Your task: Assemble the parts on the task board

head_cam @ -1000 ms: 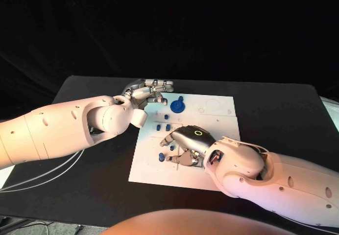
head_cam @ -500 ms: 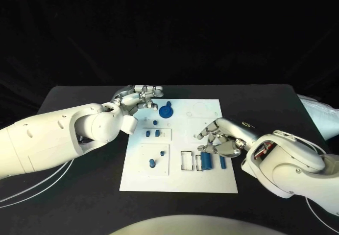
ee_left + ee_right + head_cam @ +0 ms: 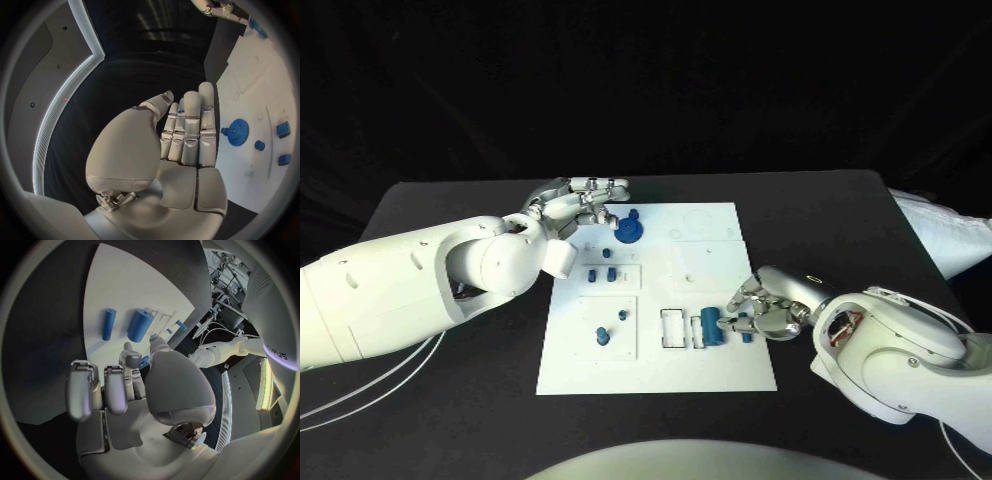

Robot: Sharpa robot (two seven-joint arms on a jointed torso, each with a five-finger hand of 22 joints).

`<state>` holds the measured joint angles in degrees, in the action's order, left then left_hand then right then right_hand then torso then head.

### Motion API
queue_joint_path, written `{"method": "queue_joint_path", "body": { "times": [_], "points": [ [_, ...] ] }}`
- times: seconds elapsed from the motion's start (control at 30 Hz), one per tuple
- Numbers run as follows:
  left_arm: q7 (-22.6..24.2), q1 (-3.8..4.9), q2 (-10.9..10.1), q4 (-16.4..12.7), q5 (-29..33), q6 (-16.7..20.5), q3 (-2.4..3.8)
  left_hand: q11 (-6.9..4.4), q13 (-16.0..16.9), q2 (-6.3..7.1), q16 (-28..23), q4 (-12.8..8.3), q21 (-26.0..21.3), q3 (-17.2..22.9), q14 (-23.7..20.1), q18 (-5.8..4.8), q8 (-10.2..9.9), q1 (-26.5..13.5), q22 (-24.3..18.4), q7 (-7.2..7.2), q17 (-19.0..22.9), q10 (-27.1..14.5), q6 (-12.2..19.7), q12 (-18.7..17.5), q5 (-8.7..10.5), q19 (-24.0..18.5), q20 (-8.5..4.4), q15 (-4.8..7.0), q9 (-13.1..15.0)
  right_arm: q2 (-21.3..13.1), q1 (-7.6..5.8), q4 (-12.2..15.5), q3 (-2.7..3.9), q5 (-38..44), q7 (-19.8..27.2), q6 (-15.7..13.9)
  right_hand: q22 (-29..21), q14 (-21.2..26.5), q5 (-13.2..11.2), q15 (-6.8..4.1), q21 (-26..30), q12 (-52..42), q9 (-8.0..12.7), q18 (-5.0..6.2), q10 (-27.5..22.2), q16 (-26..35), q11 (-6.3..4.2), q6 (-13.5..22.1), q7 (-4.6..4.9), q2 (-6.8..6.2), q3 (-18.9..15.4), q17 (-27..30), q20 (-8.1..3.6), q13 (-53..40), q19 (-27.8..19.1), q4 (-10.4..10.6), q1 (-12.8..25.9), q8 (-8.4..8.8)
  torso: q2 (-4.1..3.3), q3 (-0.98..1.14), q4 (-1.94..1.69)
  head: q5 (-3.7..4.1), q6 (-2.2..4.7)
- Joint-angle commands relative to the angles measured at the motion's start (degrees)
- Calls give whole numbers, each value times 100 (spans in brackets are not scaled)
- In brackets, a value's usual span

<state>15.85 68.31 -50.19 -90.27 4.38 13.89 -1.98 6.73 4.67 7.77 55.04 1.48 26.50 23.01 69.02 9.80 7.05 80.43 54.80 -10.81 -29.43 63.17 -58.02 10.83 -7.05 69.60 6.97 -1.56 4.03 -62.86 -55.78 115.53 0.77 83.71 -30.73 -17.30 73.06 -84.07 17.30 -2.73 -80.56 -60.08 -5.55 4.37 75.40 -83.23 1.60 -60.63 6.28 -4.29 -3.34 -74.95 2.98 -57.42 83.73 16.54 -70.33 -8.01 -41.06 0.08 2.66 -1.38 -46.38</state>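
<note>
Head view: both hands at the task board [image 3: 718, 370], parts scattered on it.
Left hand [image 3: 581, 202] hovers at the board's far left corner, fingers loosely apart, holding nothing; blue gear [image 3: 630, 230] lies just beside it. Right hand [image 3: 764, 310] sits at the board's right edge, fingers curled beside the thick blue cylinder [image 3: 710, 324]; whether it grips a part, I cannot tell. Left wrist view: fingers [image 3: 190, 125] straight together, gear [image 3: 236, 132] near the fingertips, small blue pieces beyond. Right wrist view: thick cylinder [image 3: 140, 325] and thin rod [image 3: 109, 323] lie apart from the fingers [image 3: 115, 385]. Judged: parts light, rigid, smooth; pinch the cylinder across its sides. Neighbouring rod crowds that grasp.
</note>
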Motion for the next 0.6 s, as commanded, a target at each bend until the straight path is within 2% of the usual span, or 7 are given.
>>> {"method": "queue_joint_path", "body": {
  "times": [0.03, 0.1, 0.37, 0.6],
  "points": [
    [27, -3, -1, -13, -22, -103, 2, -13, 2, -53, 32, -2, -16, -29, -40, 56, 35, 3, -8, -10, 6, -34, 37, 40, -10, -47, 4, 6, -6, 67, 26, -41, -3, 125, -322, 234, 19, -391, 14, -4, -39, -160, -10, -90, 57, -39, -8, 60, -2, 53, -93, -285, 32, -216, 14, 5, 55, -41, -4, -6, -4, -22, -7],
    [25, -4, -5, -11, -22, -103, 1, -12, 2, -55, 34, 0, -20, -39, -46, 55, 40, -6, -11, -11, 10, -38, 39, 49, -10, -49, 6, 4, -6, 113, 35, -78, -5, 142, -341, 262, 31, -395, 26, -2, -48, -274, -18, -92, 85, -55, -7, 69, -1, 94, -166, -309, 34, -372, 15, 8, 109, -62, -3, -9, 8, -33, -13],
    [18, -6, -13, -15, -22, -110, -1, -12, 2, -55, 34, 0, -20, -39, -46, 55, 40, -6, -11, -11, 10, -38, 39, 49, -10, -49, 6, 4, -6, 314, 63, -248, -11, 205, -379, 349, 50, -398, 52, -2, -60, -399, -36, -94, 111, -79, -8, 70, -5, 161, -262, -344, 36, -561, 16, 10, 139, -103, -5, -6, 13, -41, -27],
    [-1, -6, -14, -17, -22, -124, -1, -11, 3, -58, 36, 2, -23, -46, -49, 55, 44, -13, -13, -11, 12, -41, 40, 57, -9, -51, 7, 3, -5, 535, 140, -366, -13, 214, -385, 417, 58, -398, 61, -4, -65, -452, -51, -95, 123, -85, -12, 54, -11, 197, -310, -351, 36, -646, 16, 9, 152, -133, -9, -4, 1, -44, -47]
  ]
}}
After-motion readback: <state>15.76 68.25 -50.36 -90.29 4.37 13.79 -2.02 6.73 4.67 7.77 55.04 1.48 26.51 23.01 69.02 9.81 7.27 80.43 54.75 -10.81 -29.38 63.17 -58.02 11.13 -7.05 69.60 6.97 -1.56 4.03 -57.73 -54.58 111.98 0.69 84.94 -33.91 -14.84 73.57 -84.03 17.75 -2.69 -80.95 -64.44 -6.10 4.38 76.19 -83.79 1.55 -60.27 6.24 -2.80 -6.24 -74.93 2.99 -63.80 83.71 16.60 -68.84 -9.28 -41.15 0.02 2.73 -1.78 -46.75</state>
